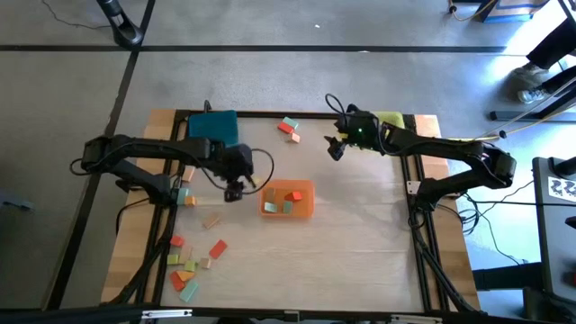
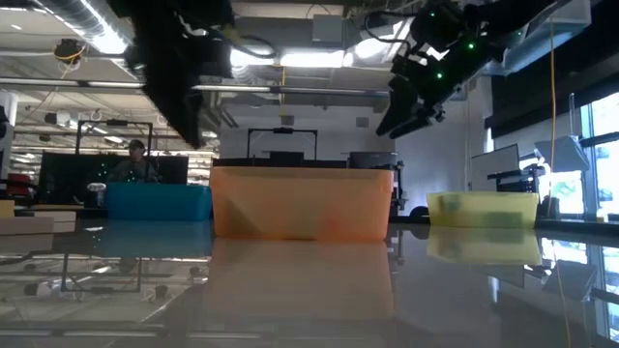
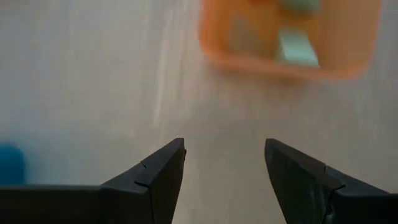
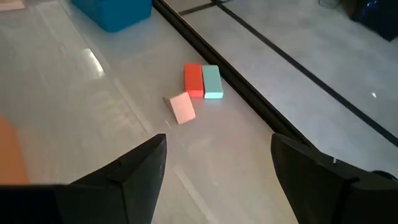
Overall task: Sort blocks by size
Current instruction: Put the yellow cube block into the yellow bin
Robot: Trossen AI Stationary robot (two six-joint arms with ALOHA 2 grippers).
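High view shows the left gripper (image 1: 236, 189) just left of the orange tray (image 1: 308, 206), which holds a few blocks, while loose blocks (image 1: 191, 265) lie scattered at the table's near left and the right gripper (image 1: 335, 147) hovers beside three blocks (image 1: 289, 129) near the far edge. Left wrist view has the fingers (image 3: 163, 171) spread apart and empty over bare tabletop short of the orange tray (image 3: 217, 50). Right wrist view shows its own fingers (image 4: 140, 165) apart, empty, above a red block (image 4: 193, 79), a light blue block (image 4: 212, 81) touching it and a pink block (image 4: 182, 107) just beside them.

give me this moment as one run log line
left gripper: open, empty, beside orange tray | right gripper: open, empty, raised near three blocks by table's far edge | loose blocks: unsorted
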